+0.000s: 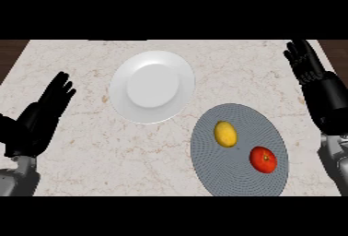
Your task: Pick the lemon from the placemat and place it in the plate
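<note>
No words, brands or labels to read anywhere.

A pale marble counter (81,152) with thin brown veins, filling most of the frame. Dark brown strips at the upper left and upper right corners, maybe floor or wood, hard to tell from this steep look down.

Above the middle of the frame, a white round plate (152,86), nothing lying in it, flat on the counter.

At the lower right of the middle, a grey round placemat (224,177) with fine ring lines. Its upper left edge near the plate's lower right rim, just apart from it.

On the placemat, toward its upper left, the yellow lemon (225,133), lying on its side, not touched by any hand. Below and to the right of it, on the same mat, a red tomato (263,159) with a little dark stem spot. Lemon and tomato near each other, not touching.

At the left edge of the frame, the left hand (37,122), black, fingers straight and spread, pointing up, holding nothing, resting well apart from the plate.

At the right edge of the frame, the right hand (319,90), black, fingers straight and close together, pointing up and a little to the left, holding nothing, off to the right of the placemat and apart from the lemon. Grey forearms at both lower corners.
</note>
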Tool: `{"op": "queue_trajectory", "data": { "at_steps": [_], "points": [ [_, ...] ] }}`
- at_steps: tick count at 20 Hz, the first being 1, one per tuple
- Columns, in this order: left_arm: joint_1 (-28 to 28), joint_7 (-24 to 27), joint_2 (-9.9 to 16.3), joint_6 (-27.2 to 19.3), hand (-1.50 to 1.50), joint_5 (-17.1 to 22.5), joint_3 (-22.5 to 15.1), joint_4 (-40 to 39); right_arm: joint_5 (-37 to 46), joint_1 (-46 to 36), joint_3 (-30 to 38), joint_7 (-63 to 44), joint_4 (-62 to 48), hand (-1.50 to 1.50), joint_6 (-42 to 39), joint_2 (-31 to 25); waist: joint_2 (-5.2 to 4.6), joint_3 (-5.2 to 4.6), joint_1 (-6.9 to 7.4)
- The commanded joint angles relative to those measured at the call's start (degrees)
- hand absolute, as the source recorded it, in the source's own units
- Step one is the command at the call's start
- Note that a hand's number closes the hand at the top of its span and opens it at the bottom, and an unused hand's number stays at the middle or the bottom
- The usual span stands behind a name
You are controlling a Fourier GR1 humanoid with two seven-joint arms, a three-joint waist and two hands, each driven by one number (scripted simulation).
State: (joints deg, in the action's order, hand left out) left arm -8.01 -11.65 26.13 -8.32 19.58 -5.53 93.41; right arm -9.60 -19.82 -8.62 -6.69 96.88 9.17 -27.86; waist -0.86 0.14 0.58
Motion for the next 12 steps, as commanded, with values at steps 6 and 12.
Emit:
{"op": "queue_trajectory", "data": {
  "at_steps": [6, 12],
  "points": [
    [-3.0, 6.8, 0.2, -2.2, 0.0, -11.4, -3.4, -4.9, 4.9, -9.1, -5.3, -9.3, -9.3, -1.5, 23.0, 24.8, 0.22, -0.3, 1.32],
    [-4.7, 5.6, -3.4, -3.0, 0.0, -11.0, -5.1, -8.0, 26.1, -2.1, -18.1, -12.9, -20.0, -1.5, 27.7, 22.4, 0.01, -0.2, -0.09]
  ]
}}
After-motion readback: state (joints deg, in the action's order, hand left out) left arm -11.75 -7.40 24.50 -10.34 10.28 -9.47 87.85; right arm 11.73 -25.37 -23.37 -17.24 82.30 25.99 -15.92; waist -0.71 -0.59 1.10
